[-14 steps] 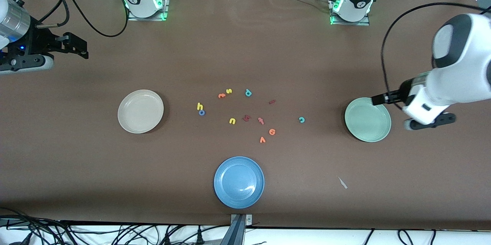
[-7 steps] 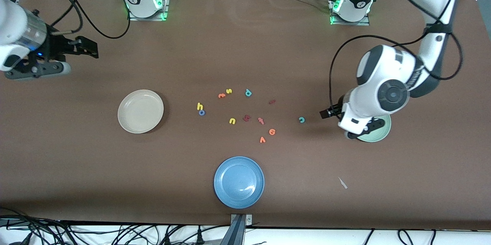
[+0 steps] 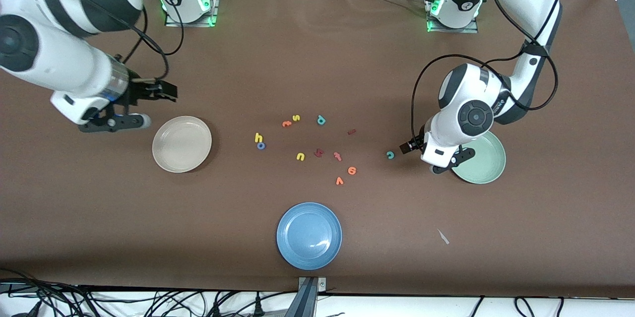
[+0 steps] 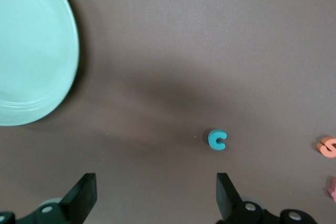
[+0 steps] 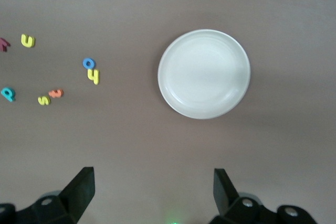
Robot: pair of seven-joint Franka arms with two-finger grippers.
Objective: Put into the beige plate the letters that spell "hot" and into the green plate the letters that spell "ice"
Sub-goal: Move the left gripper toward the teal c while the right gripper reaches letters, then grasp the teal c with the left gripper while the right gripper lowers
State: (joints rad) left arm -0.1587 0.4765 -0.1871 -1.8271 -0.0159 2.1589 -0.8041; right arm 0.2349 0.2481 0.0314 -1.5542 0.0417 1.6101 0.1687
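Observation:
The beige plate (image 3: pixel 181 144) (image 5: pixel 205 73) lies toward the right arm's end, the green plate (image 3: pixel 483 160) (image 4: pixel 31 51) toward the left arm's end, partly under the left arm. Between them lie the yellow h (image 3: pixel 258 137) (image 5: pixel 93 76), blue o (image 3: pixel 261 146) (image 5: pixel 88 63), orange t (image 3: pixel 286 123) (image 5: pixel 56 93), dark red i (image 3: pixel 351 132), teal c (image 3: pixel 390 155) (image 4: pixel 217 140) and orange e (image 3: pixel 351 170) (image 4: pixel 326 147). My left gripper (image 3: pixel 408 147) (image 4: pixel 156 198) hangs open over bare table between the c and the green plate. My right gripper (image 3: pixel 163 91) (image 5: pixel 152 192) hangs open beside the beige plate.
A blue plate (image 3: pixel 309 235) sits near the front edge. Other letters lie among the task's: yellow s (image 3: pixel 296 118), teal p (image 3: pixel 321 119), yellow u (image 3: pixel 300 157), a dark red letter (image 3: pixel 319 153), pinkish t (image 3: pixel 338 156), orange v (image 3: pixel 339 181). A small scrap (image 3: pixel 443 236) lies on the cloth.
Both arms have swung in from the table's ends. The left gripper crossed the green plate toward the teal c. The right gripper came in beside the beige plate. Both stayed open.

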